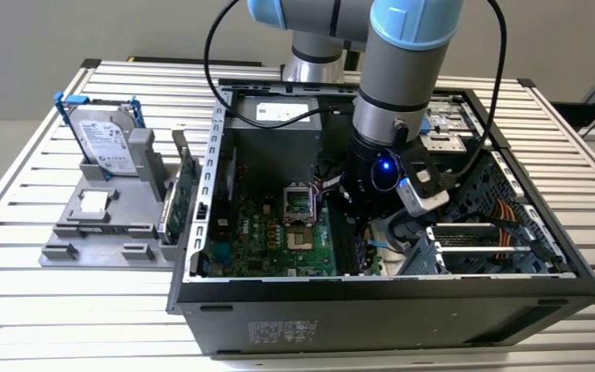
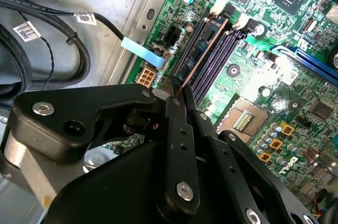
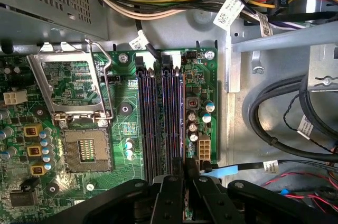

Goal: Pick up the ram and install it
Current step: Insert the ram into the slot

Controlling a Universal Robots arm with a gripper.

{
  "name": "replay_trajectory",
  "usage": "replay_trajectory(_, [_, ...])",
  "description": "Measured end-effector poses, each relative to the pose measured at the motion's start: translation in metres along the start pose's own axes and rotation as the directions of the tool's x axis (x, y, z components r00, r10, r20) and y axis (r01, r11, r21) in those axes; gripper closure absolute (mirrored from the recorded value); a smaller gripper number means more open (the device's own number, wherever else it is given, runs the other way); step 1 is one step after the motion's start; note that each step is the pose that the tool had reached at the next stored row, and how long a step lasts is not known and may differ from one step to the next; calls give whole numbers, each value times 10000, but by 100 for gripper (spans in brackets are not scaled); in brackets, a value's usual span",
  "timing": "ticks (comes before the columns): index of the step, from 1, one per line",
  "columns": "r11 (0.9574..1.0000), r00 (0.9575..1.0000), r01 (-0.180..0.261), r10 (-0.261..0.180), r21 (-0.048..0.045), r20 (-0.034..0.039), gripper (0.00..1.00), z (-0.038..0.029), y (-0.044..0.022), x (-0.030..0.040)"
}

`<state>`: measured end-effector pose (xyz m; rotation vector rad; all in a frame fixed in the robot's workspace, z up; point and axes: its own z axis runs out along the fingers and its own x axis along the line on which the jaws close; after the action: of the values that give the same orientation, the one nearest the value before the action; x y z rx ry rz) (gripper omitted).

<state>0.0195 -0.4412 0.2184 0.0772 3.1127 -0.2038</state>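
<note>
Nearly seated: memory stick over its slot

The ram (image 2: 203, 42), a long thin dark-blue circuit stick, stands edge-on in an outer black memory slot (image 3: 174, 123), extending straight out ahead of the black two-fingered gripper (image 2: 177, 100), whose fingers pinch its near end. Pickup looks done; full seating on the green motherboard (image 3: 124, 110) I cannot confirm.

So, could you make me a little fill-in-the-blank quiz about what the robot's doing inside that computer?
1. The claw is shut on the ram, lined up with the motherboard's long memory ____.
2. Beside them, the square processor socket is ____.
3. Outside the case, on the grey stand, sits a silver hard ____.

Missing words: slots; empty; drive.
</note>
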Motion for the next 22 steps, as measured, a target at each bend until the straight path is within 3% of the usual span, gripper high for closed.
replay_trajectory(7, [10000,10000,1,-1,-13,-9,100,-13,-3,0])
replay_trajectory(8, [9998,10000,1,-2,-176,-45,100,-47,-24,-2])
replay_trajectory(10, [9995,10000,1,-4,-308,-71,100,-64,-45,-5])
replay_trajectory(14, [9989,9999,0,-5,-466,-108,100,-118,-79,-9])
replay_trajectory(22, [9988,9999,46,-51,-489,-113,100,-127,-83,-10])
